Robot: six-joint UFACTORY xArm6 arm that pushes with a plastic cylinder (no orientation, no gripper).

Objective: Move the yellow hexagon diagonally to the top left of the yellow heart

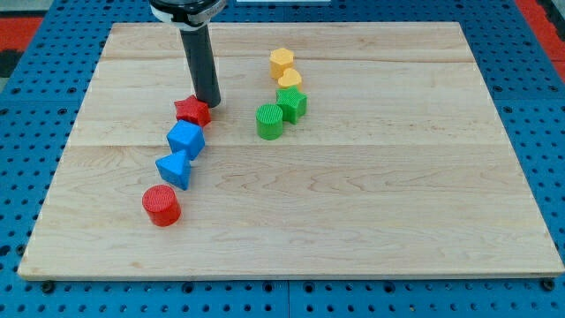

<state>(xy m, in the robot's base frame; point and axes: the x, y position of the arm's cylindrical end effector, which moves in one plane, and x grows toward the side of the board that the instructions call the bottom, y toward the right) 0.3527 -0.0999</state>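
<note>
The wooden board [353, 203] carries 8 blocks in 2 groups. My tip [209, 103] rests on the board just beside the red star [192, 109], at that block's right far edge; contact cannot be confirmed. The tool is a plain rod with no jaws, so it neither spreads nor pinches anything. The yellow hexagon [282, 61] sits far on the board, right of my tip and well apart from it, directly beyond the yellow heart [290, 80] and touching or nearly touching it. The green star [292, 103] and green cylinder [269, 122] stand just near of the heart. A blue cube [185, 140], a blue triangular block [175, 168] and a red cylinder [161, 206] trail toward the near left. Judged from this layout, the hexagon needs only a short leftward push, so my tip has to approach from the hexagon's right side without disturbing the heart.
</note>
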